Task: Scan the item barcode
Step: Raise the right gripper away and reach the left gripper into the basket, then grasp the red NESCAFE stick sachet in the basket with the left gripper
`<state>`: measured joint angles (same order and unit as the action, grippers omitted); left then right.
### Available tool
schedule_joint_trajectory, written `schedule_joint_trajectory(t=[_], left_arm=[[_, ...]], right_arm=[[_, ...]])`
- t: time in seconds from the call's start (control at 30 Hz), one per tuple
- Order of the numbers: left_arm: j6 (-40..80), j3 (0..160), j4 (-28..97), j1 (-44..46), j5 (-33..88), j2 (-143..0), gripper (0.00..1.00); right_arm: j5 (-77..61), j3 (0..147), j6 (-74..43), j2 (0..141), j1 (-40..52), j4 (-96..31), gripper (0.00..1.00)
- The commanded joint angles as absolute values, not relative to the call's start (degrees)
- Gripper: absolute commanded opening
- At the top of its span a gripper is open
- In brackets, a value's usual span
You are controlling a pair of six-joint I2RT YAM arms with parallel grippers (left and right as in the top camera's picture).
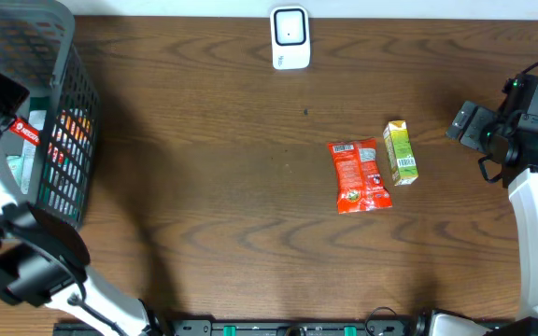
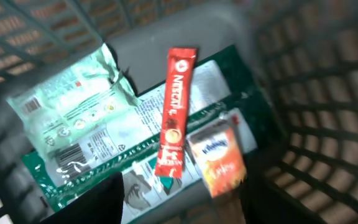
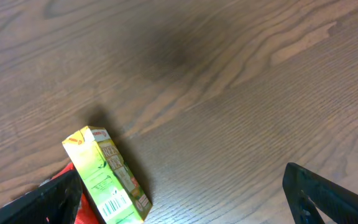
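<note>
Pick-up time inside the grey plastic mesh basket point(image 1: 63, 93), I reckon. Left pincer point(image 2: 180, 193) hangs high over its contents, jaws apart, nothing clamped. Long red stick sachet point(image 2: 176, 112) lies on top, small orange carton point(image 2: 219, 155) just beside its lower end. I'd take only 1: close across the sachet's narrow width, lift up, then show its barcode to the white scanner point(image 1: 290, 37) at the far side of the brown wooden bench point(image 1: 204, 140). Right pincer point(image 3: 182, 180) gapes wide, empty, near the green juice carton point(image 3: 107, 177).
</note>
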<state>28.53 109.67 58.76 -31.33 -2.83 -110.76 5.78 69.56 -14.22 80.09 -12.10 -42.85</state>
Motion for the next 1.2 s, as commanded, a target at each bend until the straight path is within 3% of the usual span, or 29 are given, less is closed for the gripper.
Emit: schedule_joint_trajectory(t=[0.0, 0.3, 0.5, 1.17], left_arm=[[30.3, 109.6, 58.2, -32.2, -1.9, -114.3, 0.61], [30.3, 109.6, 54.3, -32.1, -1.9, -124.4, 0.61], [30.3, 109.2, 53.9, -32.1, -1.9, -128.1, 0.55], [30.3, 103.7, 51.1, -32.1, -2.2, -128.4, 0.45]], right_arm=[[5.7, 69.6, -14.1, 80.1, -12.3, -43.0, 0.99], [5.7, 69.6, -14.1, 80.1, -12.3, -43.0, 0.99], [5.7, 69.6, -14.1, 80.1, -12.3, -43.0, 0.99], [5.7, 69.6, -14.1, 80.1, -12.3, -43.0, 0.99]])
